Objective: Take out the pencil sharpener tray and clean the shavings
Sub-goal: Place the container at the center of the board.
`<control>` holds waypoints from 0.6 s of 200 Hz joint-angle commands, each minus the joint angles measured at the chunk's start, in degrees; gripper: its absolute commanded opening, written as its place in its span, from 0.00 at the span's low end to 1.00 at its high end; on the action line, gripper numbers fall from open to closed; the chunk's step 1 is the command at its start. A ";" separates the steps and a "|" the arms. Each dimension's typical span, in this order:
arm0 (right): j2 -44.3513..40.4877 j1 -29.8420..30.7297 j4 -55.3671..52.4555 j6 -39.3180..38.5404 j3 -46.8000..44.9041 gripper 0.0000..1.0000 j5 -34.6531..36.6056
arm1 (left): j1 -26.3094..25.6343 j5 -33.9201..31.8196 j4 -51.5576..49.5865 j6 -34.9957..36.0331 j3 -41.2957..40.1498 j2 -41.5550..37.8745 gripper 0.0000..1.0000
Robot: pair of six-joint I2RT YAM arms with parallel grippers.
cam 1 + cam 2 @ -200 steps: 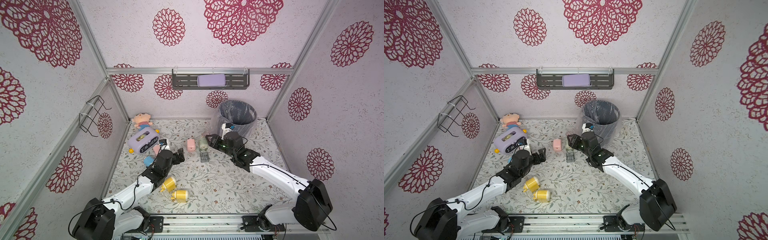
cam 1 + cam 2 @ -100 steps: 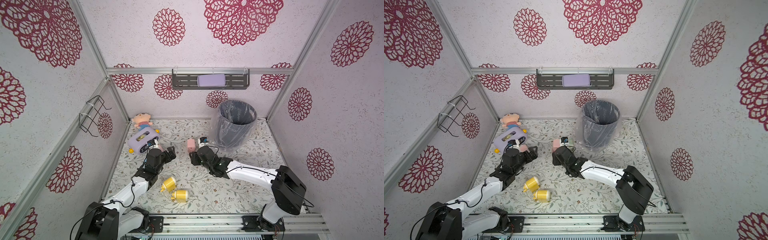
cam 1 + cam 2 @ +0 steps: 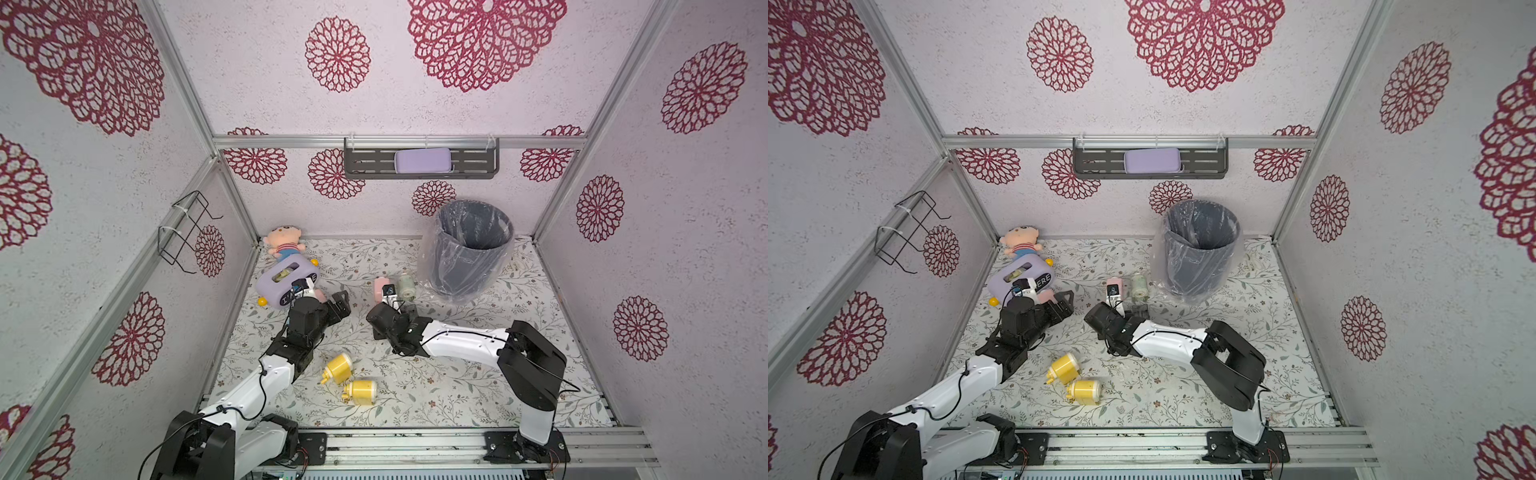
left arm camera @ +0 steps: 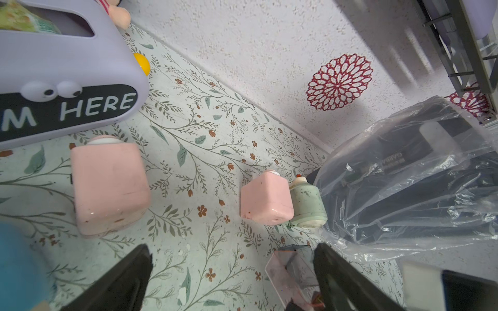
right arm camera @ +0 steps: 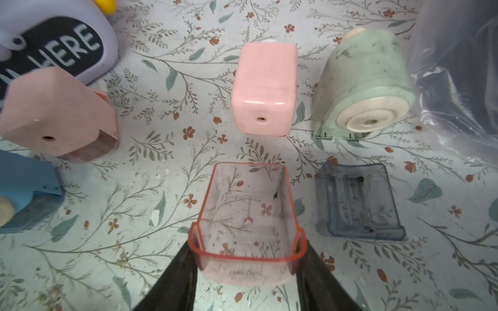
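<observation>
Floral surface (image 3: 457, 386), pink tray out and nearly clean.
Top view: left gripper (image 3: 337, 305) is spread wide and empty, near the purple box (image 3: 282, 280); the lined bin (image 3: 465, 266) stands at the back. Left wrist view: the box reads "HERE"; the bin label is too blurred to read. Right wrist view: right gripper (image 5: 246, 255) pinches the pink tray (image 5: 246, 204) by its near end, low over the surface and just before the pink sharpener (image 5: 264, 88); one dark speck inside. Judgement: keep the tray level and square to the sharpener, and brace the body before refitting.

light: bright, even | shadows: soft | wrist views: near jaws blurred | top views: edges bent
</observation>
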 commanded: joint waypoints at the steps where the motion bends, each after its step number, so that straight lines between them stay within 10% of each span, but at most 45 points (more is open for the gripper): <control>1: 1.59 -0.48 -3.33 -0.78 3.56 0.42 3.30 | 0.44 0.49 0.74 -0.09 -0.79 -0.91 0.98; 120: 10.41 -3.35 -3.55 -0.82 8.72 0.46 1.47 | 0.45 1.04 0.82 0.09 -0.99 -1.65 0.97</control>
